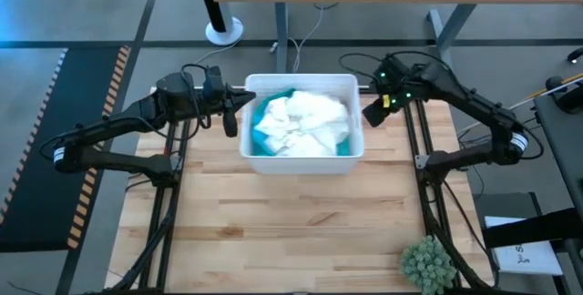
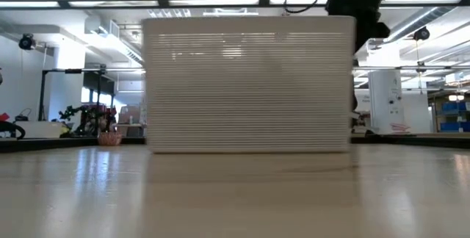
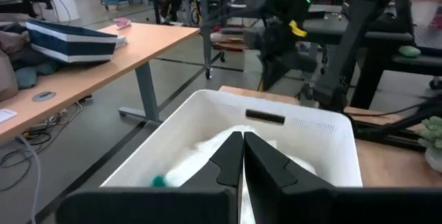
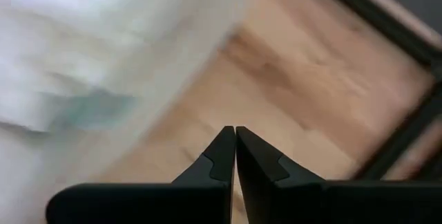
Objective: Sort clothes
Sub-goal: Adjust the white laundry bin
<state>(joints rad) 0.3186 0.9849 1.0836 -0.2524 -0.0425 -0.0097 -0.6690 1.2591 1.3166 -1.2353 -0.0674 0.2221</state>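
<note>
Crumpled white and turquoise fabric clothes (image 1: 301, 124) fill the white ribbed plastic bin (image 1: 301, 83); left gripper (image 1: 236, 113) and right gripper (image 1: 372, 113) flank it, fingers clenched empty.

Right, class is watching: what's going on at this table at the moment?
Nothing is being handled yet. A white bin on the wooden table holds white and turquoise clothes. The left gripper hangs by the bin's left wall, the right gripper by its right wall, both shut and empty.
</note>
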